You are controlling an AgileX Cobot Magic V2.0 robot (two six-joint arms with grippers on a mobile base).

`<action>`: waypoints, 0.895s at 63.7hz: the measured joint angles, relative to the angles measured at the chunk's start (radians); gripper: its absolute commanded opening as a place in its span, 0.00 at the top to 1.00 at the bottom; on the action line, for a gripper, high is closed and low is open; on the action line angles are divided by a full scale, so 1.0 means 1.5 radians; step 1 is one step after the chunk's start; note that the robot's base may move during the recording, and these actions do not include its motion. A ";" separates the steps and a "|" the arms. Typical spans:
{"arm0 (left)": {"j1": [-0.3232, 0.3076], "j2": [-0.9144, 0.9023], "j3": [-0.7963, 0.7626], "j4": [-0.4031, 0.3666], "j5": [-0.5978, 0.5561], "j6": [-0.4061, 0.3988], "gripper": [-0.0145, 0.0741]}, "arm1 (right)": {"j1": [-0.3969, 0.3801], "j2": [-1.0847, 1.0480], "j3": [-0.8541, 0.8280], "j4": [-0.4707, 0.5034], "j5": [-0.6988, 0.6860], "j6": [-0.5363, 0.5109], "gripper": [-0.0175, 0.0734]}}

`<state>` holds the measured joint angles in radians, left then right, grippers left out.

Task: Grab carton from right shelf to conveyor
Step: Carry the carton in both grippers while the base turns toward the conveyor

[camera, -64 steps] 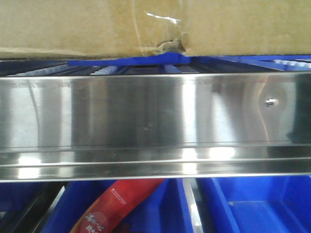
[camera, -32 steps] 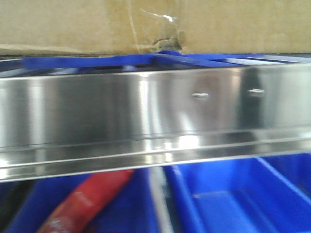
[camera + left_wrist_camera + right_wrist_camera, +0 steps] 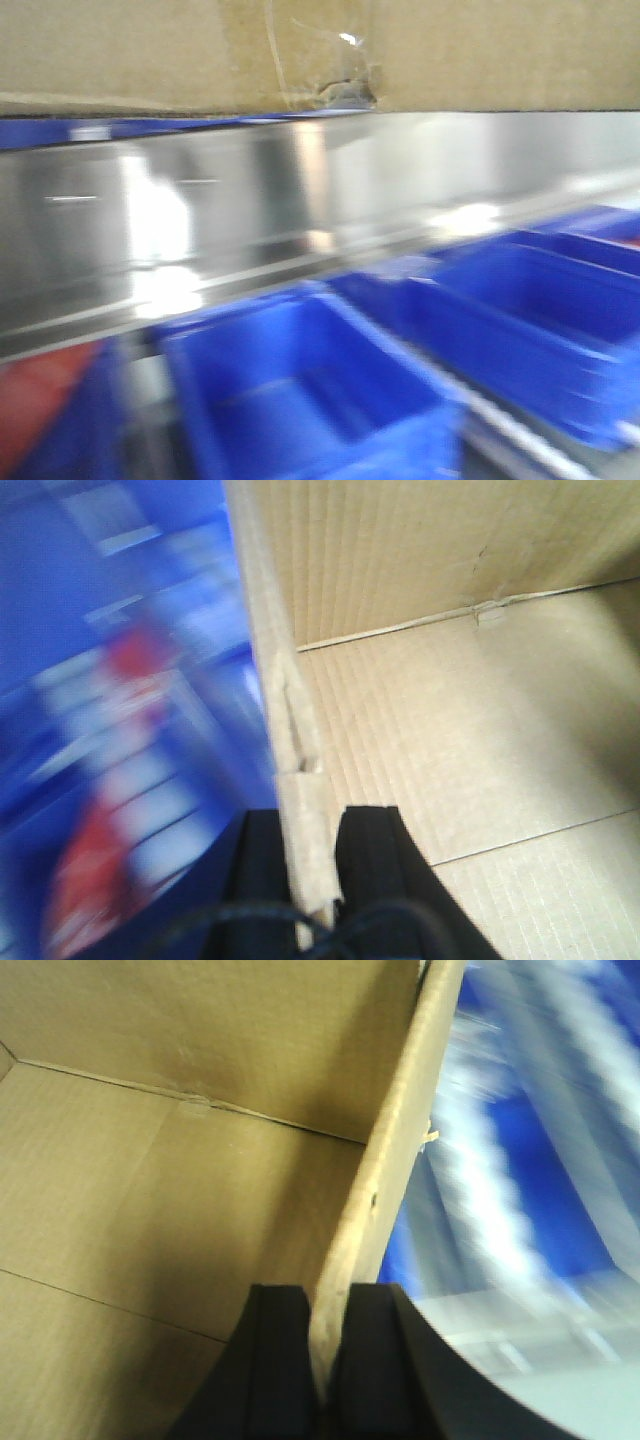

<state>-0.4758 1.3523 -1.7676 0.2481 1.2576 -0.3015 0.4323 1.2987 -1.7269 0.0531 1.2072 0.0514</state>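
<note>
The left gripper [image 3: 310, 830] pinches one upright wall of the carton [image 3: 150, 50], one finger inside and one outside. The right gripper [image 3: 322, 1310] clamps the opposite wall the same way, probably because a wide, open-topped box gives no other hold and two opposed grips keep it level. The carton is held up in front of the steel rail [image 3: 250, 200] of the right shelf [image 3: 480, 170], with blue bins [image 3: 300, 400] below that rail. The conveyor is out of view.

carton [image 3: 150, 50] cropped, blue bins [image 3: 262, 392] motion-blurred
</note>
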 measured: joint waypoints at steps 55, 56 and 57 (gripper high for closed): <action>0.000 0.000 0.000 0.002 -0.001 -0.001 0.86 | 0.000 0.000 0.000 0.000 -0.001 0.000 0.88; 0.000 0.000 0.000 0.002 -0.001 -0.001 0.86 | 0.000 0.000 0.000 0.000 -0.001 0.000 0.88; 0.000 0.000 0.000 0.002 -0.001 -0.001 0.86 | 0.000 0.000 0.000 0.000 -0.001 0.000 0.88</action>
<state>-0.4758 1.3523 -1.7676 0.2504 1.2558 -0.3032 0.4323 1.2987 -1.7269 0.0531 1.2053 0.0514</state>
